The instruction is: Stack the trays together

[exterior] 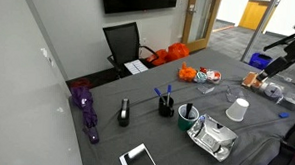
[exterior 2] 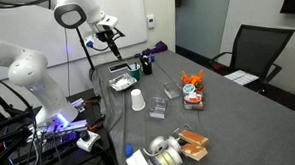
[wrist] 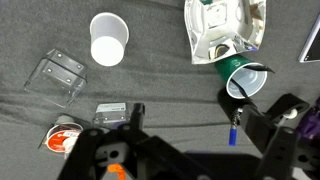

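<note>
**Arm above the surface, no tray yet taken**

Wrist view, read from the left: a clear tray [wrist: 60, 78] lies on the grey surface [wrist: 160, 70]. A smaller clear tray [wrist: 113, 113] lies near it but apart from it, and just below the two sits a container with orange contents [wrist: 62, 138]. A white cup [wrist: 108, 38] stands above them in the frame. The gripper [wrist: 190, 140] hangs over the middle with its fingers apart and nothing between them. To its right are a green cup [wrist: 243, 78] and a crumpled foil container [wrist: 225, 30].

Step in hand, as judged: the approach, with the trays unstacked. The next move calls for coming down over one clear tray, closing on its rim, then lifting it and setting it squarely into the other.

Hard to make out: the trays are transparent, so their rims barely show. The gripper's base is cut off by the frame's lower edge. Whether the orange-filled container counts as a tray cannot be told.
</note>
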Tool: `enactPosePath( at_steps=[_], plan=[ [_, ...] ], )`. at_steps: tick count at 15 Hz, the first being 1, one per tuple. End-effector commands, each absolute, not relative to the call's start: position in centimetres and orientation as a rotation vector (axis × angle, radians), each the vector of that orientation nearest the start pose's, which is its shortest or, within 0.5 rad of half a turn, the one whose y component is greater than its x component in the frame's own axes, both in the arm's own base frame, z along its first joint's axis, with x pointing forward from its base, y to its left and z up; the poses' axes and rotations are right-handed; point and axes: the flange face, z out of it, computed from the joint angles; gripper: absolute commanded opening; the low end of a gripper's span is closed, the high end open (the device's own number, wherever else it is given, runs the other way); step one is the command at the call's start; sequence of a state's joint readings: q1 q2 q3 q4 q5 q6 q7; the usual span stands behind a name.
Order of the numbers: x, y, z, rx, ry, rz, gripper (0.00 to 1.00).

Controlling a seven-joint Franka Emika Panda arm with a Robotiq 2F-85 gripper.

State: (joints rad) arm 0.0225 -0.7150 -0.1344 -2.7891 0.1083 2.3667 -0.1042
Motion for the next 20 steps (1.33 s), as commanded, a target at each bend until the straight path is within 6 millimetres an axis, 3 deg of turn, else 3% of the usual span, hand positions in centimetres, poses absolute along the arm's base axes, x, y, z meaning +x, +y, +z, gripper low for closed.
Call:
enactPosePath(
  at_steps=[1, 5, 7, 11, 15, 20],
  plan=[
    [34.5, -3.5, 43.4, -2.961, 0.081, -0.445, 1.0],
    [34.9, -3.9, 43.7, -2.965, 0.102, -0.433, 1.0],
    [35.9, -5.5, 44.0, -2.962, 0.159, -0.387, 1.0],
    [38.7, -10.7, 43.3, -2.952, 0.387, -0.267, 1.0],
    [41.9, -15.5, 40.7, -2.894, 0.677, -0.175, 1.0],
    [46.3, -17.8, 35.9, -2.76, 1.025, -0.08, 1.0]
  ],
)
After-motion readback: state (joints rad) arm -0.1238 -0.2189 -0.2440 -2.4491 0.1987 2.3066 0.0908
